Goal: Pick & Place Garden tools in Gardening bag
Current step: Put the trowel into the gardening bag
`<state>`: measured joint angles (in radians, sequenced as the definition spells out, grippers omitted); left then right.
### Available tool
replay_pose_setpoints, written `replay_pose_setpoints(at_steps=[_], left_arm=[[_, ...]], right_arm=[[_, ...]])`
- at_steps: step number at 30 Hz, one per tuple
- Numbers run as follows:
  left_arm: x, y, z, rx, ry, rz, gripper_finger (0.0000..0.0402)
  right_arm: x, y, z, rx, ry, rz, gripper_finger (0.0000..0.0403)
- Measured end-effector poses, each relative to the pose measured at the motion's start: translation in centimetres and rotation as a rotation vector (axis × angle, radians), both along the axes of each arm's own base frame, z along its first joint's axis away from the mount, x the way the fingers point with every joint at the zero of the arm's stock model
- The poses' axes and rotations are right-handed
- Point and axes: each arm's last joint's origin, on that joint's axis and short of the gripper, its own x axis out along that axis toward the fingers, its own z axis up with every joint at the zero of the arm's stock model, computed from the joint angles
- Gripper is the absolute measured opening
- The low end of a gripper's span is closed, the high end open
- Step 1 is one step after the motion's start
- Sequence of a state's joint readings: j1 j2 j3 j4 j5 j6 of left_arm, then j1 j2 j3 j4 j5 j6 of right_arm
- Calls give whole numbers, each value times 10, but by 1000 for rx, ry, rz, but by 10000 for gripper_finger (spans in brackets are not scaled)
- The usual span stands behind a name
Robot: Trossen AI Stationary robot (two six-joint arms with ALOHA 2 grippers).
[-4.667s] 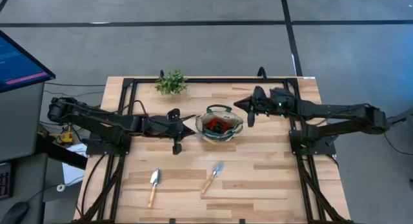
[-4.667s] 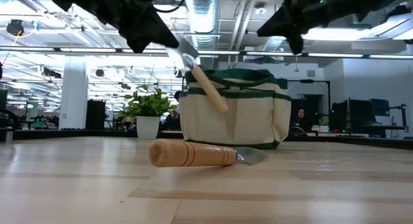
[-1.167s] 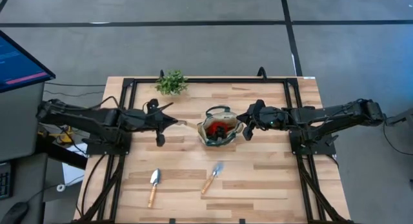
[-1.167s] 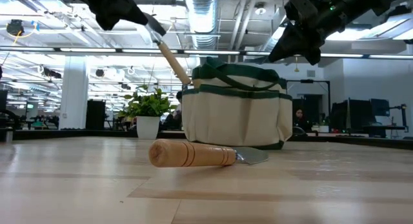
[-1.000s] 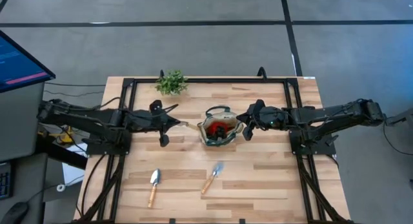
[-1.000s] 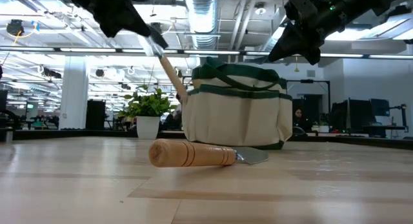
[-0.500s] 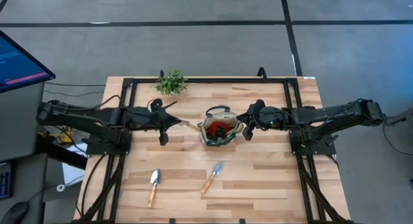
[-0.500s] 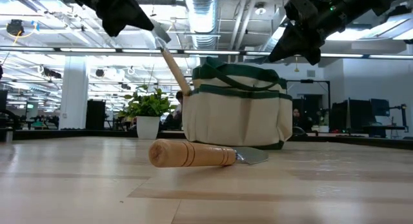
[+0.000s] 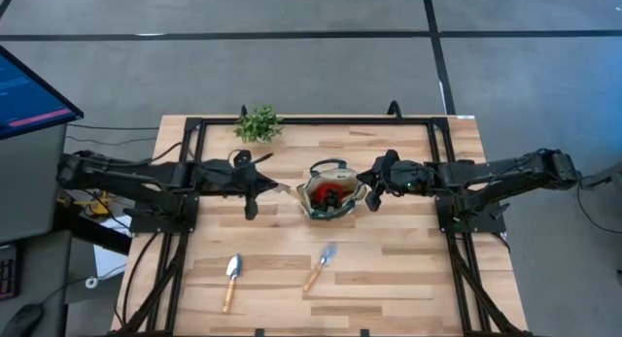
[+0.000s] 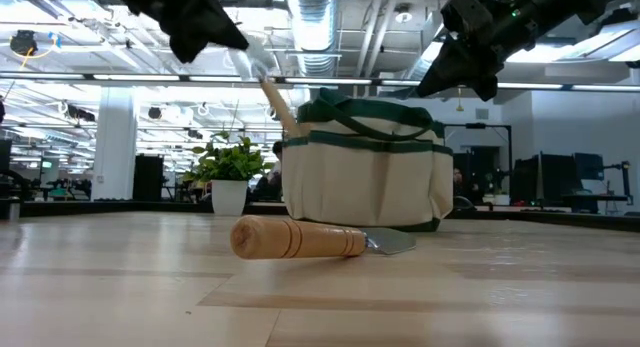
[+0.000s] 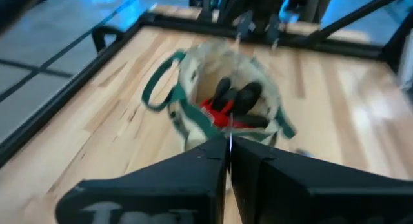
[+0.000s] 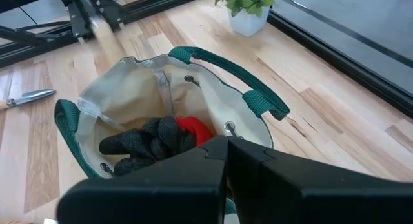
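A round beige gardening bag with green trim stands mid-table; dark and red gloves already lie inside it. The left gripper sits just beside the bag's left rim, its jaws closed on the metal end of a wooden-handled tool, whose handle slants down toward the rim. The right gripper is at the bag's right rim with its fingers pressed together; it seems to be pinching the fabric to steady the bag, though I cannot tell for sure.

To finish this step well, the handle tip should pass over the rim and between the 2 loop handles, then be let go only once it points down into the opening; the bag is soft and could tip.

2 more trowels lie near the table's front edge, well apart from the bag; a potted plant stands at the back. The left wrist view is blurred; the held tool's head is hard to make out.
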<state>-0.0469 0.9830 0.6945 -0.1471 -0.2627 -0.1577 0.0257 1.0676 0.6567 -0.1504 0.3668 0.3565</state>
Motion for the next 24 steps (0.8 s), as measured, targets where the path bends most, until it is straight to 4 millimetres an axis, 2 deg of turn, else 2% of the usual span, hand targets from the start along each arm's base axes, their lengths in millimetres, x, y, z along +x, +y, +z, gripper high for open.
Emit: replay_pose_setpoints(at_steps=[5, 18, 24], left_arm=[[13, 8, -13, 0, 58, 34, 2], [35, 16, -35, -65, 108, -36, 2], [39, 16, -36, -66, 86, -38, 2]], right_arm=[[0, 0, 0, 0, 1, 0, 0], [0, 0, 0, 0, 1, 0, 0], [0, 0, 0, -1, 4, -1, 0]])
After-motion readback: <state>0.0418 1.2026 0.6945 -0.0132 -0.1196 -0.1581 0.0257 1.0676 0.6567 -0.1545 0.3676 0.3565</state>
